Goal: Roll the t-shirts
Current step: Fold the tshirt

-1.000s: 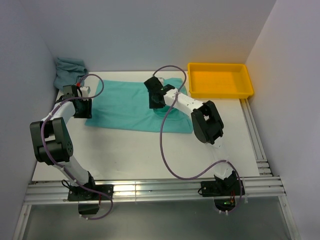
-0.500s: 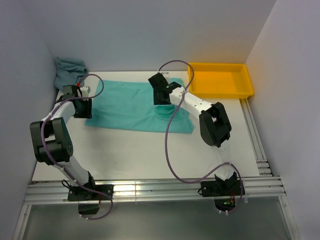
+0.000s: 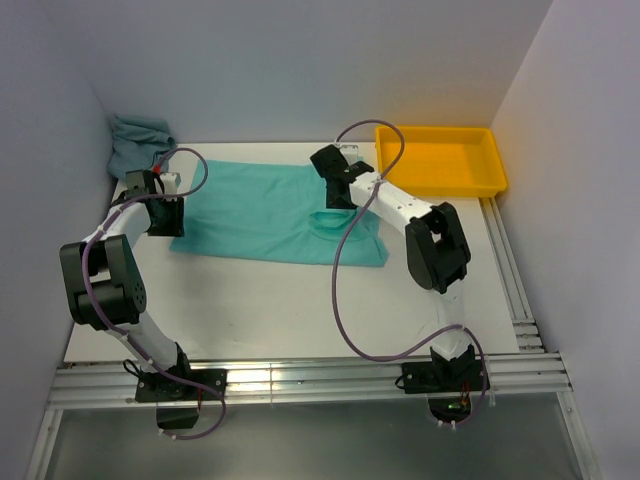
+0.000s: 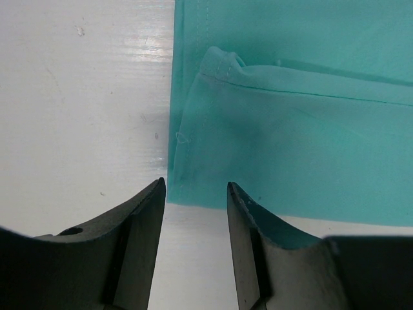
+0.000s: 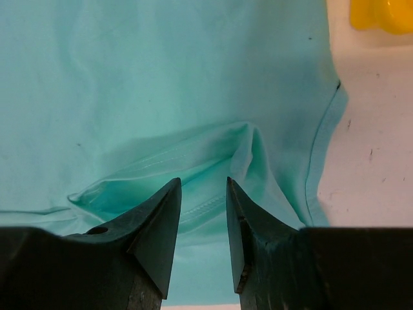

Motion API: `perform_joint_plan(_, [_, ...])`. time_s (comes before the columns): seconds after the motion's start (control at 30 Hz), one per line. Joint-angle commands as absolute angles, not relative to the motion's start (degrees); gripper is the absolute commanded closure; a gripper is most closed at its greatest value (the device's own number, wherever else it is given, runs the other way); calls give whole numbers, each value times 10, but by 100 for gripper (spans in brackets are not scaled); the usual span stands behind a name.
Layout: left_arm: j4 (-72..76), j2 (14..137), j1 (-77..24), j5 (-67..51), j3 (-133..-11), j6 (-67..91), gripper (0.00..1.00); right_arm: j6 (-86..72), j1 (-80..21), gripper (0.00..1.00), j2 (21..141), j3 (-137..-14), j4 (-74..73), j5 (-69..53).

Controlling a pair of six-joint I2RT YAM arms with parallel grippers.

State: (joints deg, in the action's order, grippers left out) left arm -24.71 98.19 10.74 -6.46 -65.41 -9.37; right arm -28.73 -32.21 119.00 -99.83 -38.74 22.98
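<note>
Mint-turquoise t-shirt [image 3: 260,210]: spread flat across the far middle of the desk [image 3: 260,300], long side running left to right, collar [image 3: 330,218] toward its right end.
Grey-teal t-shirt [image 3: 135,140]: bunched in a heap in the far left corner, apart from both claws.
Left claw [image 3: 167,214]: low over the desk at the left edge of the mint-turquoise t-shirt.
Left claw, wrist view [image 4: 195,187]: fingers parted to a medium gap with nothing between them. The t-shirt's corner [image 4: 303,129] lies just ahead of the gap, bare desk [image 4: 77,97] to one side, and a folded layer shows further on.
Right claw [image 3: 338,190]: over the right part of the mint-turquoise t-shirt, just far of the collar.
Right claw, wrist view [image 5: 203,184]: fingers stand apart with a narrow gap, gripping nothing. The cloth [image 5: 161,84] fills most of the view, and a rumpled collar fold [image 5: 193,161] sits right ahead of the tips.
Yellow tray [image 3: 440,160]: far right corner of the desk, beside the t-shirt's right end, not touching it.
</note>
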Motion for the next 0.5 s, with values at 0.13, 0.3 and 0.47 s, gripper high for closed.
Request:
perform_joint_plan(0.13, [-245, 968, 108, -78, -679, -100, 51, -287, -314, 59, 1214, -1009, -414, 265])
perform_joint_plan(0.3, [-246, 972, 109, -80, -681, -98, 51, -287, -313, 59, 1214, -998, -420, 278])
perform_joint_plan(0.47, [-245, 976, 108, -81, -683, -98, 51, -287, -308, 60, 1210, -981, -418, 281])
